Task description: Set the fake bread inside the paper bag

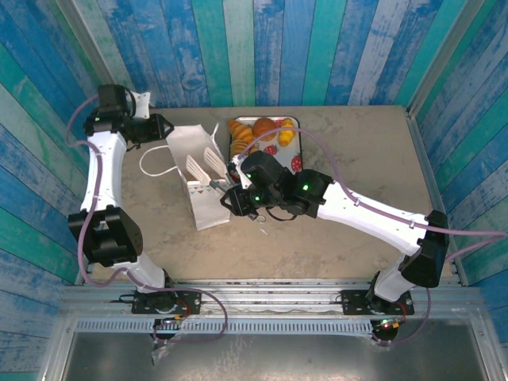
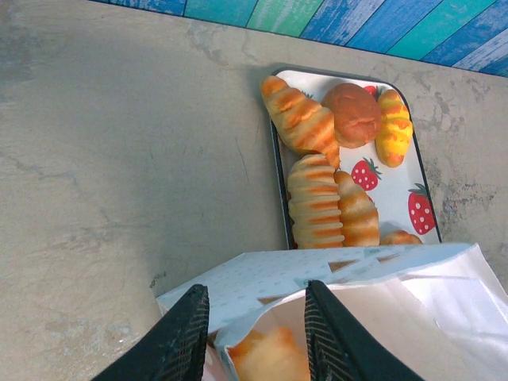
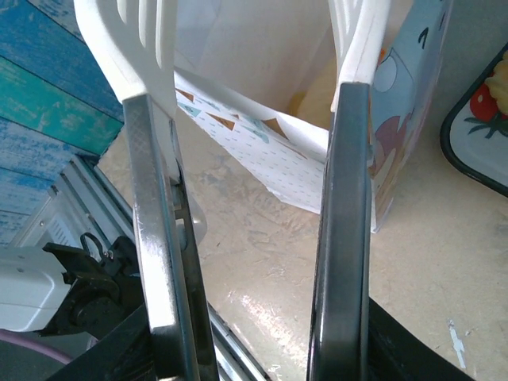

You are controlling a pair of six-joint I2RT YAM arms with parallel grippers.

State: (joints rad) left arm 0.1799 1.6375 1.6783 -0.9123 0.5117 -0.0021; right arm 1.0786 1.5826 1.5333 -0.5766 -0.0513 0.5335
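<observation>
Bread (image 1: pixel 264 131) lies mostly on the strawberry tray (image 1: pixel 299 151) just right of the paper bag (image 1: pixel 204 208), one piece inside it, so the right gripper (image 3: pixel 246 79), holding tongs with their heads empty over the bag's mouth, is the nearer one.

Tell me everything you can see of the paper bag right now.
The paper bag is white thin paper: bunting print on its side, cartoon print on its face, white cord handles. It stands on the table beside the tray, mouth open. The left gripper straddles its rim; the white heads of the right gripper's tongs hover at the mouth. A pastry lies inside.
</observation>
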